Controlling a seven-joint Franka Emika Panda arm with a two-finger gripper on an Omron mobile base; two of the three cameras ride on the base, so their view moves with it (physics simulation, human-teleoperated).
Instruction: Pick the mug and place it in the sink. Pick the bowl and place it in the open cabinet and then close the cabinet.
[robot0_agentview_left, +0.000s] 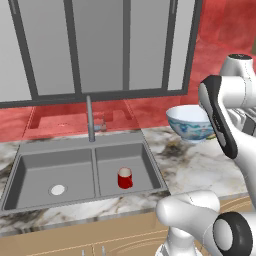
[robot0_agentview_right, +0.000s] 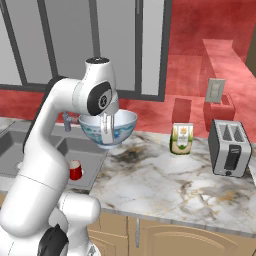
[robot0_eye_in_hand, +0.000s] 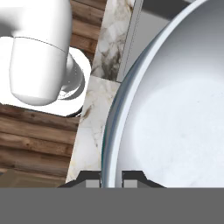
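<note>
Dark finger tips of the gripper pinch the bowl's rim, one tip on each side of it, at the bottom of the hand view. At the right base view's centre left the bowl hangs lifted above the marble counter. Lower down, the mug stands upright in the sink's right basin.

bowl right side hidden behind the arm at centre right; in the hand view bowl cut off by right edge, pattern possibly unreadable.
</note>
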